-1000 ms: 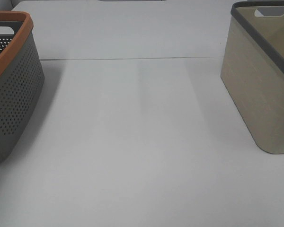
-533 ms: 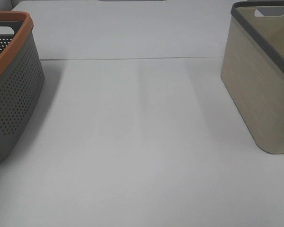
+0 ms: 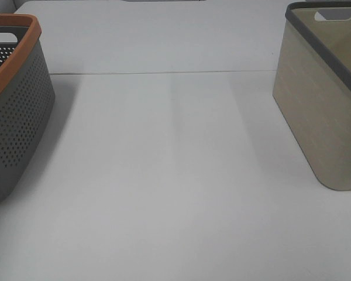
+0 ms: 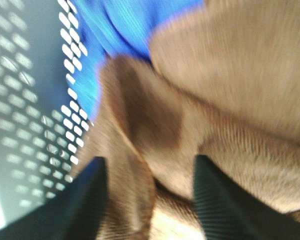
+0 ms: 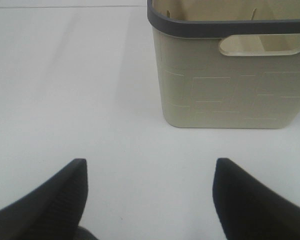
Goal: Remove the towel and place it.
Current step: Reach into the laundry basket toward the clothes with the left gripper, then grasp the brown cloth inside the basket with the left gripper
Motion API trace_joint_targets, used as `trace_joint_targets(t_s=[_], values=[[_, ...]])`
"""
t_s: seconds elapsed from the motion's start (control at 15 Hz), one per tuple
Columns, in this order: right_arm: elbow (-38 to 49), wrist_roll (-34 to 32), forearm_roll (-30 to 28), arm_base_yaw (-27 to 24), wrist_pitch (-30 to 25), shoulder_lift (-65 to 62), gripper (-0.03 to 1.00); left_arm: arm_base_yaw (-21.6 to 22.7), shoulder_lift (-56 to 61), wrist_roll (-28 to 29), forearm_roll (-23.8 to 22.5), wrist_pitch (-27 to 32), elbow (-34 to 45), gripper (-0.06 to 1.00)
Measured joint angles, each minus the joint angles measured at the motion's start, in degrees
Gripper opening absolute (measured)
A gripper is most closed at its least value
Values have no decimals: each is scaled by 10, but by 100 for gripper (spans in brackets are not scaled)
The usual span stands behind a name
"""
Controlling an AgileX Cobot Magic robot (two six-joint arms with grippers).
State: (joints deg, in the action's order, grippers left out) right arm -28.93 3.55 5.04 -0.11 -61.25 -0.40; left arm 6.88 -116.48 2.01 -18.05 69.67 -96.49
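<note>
Straddling a towel [image 4: 230, 85] fold inside the basket [image 4: 20, 100], left gripper [image 4: 149, 160] is half open and closing; right gripper [image 5: 150, 161] gapes above the table [image 5: 65, 75].

The left gripper [image 4: 149, 165] has two black fingers [image 4: 90, 202]. They are wedge-shaped, narrower at the tips, and fine ribbed lines cover their surface. The right gripper [image 5: 151, 167] has the same black, tapered fingers [image 5: 52, 200] with fine ribs.

Brown towel [image 4: 230, 90] crumpled inside a basket.
Soft and dark brown, it lies bunched in loose folds against the perforated grey basket wall [image 4: 20, 125], touching a blue cloth [image 4: 125, 25].
</note>
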Motion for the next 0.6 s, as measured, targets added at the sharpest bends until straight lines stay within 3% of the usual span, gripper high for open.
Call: trace_joint_targets(t_s=[0.27, 0.6], values=[[0, 0, 0, 0, 0, 0, 67, 0, 0, 0, 0, 0, -25, 40], [0, 0, 0, 0, 0, 0, 67, 0, -7, -25, 11, 0, -25, 47]])
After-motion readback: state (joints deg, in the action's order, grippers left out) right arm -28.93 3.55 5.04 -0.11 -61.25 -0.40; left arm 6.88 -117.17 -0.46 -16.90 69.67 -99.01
